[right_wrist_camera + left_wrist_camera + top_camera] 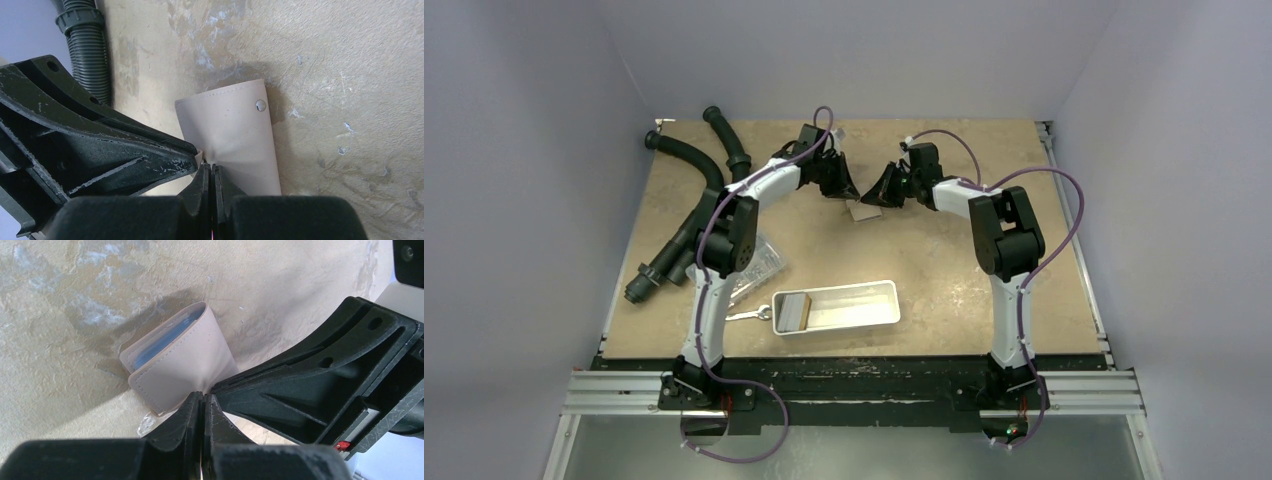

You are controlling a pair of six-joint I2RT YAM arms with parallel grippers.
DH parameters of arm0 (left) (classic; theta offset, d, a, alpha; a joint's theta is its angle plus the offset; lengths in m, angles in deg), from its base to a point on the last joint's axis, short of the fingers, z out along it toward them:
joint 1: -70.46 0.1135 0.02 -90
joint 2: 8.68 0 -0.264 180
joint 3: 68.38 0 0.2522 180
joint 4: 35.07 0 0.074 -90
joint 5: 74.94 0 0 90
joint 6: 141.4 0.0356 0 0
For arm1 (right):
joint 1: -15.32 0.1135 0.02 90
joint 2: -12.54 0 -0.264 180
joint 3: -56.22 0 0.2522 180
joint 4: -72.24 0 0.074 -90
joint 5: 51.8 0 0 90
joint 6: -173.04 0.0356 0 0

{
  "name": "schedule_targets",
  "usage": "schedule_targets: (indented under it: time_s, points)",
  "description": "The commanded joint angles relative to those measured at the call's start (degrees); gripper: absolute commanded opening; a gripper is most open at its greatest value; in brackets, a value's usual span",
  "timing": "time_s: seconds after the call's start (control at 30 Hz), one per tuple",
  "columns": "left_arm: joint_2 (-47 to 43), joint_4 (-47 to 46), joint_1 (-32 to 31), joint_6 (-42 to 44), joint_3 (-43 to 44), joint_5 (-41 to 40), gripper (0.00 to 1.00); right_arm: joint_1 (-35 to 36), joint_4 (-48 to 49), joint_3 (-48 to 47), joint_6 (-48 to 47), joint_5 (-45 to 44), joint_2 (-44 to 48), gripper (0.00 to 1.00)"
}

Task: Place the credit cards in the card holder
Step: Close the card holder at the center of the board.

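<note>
Left gripper and right gripper pinching card holder
Its seemingly soft, light cover is puckering between closed fingers at its edge.

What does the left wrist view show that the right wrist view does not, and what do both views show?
Only the left wrist view: the holder's blue inside, seen through the slightly open fold.
Only the right wrist view: a metal snap on the beige outside, and a ribbed hose.
Both: the holder, the table, and the left gripper and right gripper, shut, apparently pinching the holder's edge.
</note>
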State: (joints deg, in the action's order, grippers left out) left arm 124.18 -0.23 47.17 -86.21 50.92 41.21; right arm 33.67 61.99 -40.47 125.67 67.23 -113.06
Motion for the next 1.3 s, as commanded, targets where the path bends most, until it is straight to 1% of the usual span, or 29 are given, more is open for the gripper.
schedule_targets:
  time_s: [0.0,0.2,0.37,0.53,0.57,0.8,0.9,1.13,1.2,1.27]
  points:
    - [1.5,-2.3,-3.4,0.6,-0.1,1.2,0.00,1.8,-7.4,1.1,-3.1,-5.5,-4.8,0.00]
    - [-0.6,-6.2,-4.2,-0.4,-7.3,-0.8,0.00,1.8,-7.2,1.6,-3.1,-5.5,-4.7,0.00]
    - [-4.3,-13.3,-4.5,-3.0,-17.0,-3.1,0.00,1.9,-6.5,2.8,-2.8,-5.4,-4.5,0.00]
    - [-7.7,-20.0,-6.1,-3.4,-26.0,-9.6,0.00,1.8,-5.1,3.4,-1.3,-5.1,-4.4,0.00]
    - [-7.8,-23.4,-6.0,-3.9,-28.2,-10.4,0.00,1.8,-4.7,3.7,-0.7,-5.0,-4.2,0.00]
    - [-8.7,-33.7,-7.2,-7.3,-39.3,-16.2,0.00,1.8,-3.8,4.8,0.6,-4.2,-3.9,0.00]
    - [-8.2,-36.0,-9.0,-7.6,-41.8,-20.3,0.00,1.8,-3.8,4.9,0.9,-4.0,-3.8,0.00]
    - [-5.1,-31.2,-10.5,-6.9,-40.2,-25.0,0.00,1.8,-3.8,5.0,0.9,-4.7,-3.0,0.00]
    - [-5.2,-31.1,-11.2,-7.1,-41.2,-25.9,0.00,1.8,-3.8,5.1,1.0,-4.7,-2.9,0.00]
    - [-6.1,-32.2,-12.1,-7.7,-43.1,-28.5,0.00,1.8,-3.8,5.1,1.0,-4.7,-2.9,0.00]
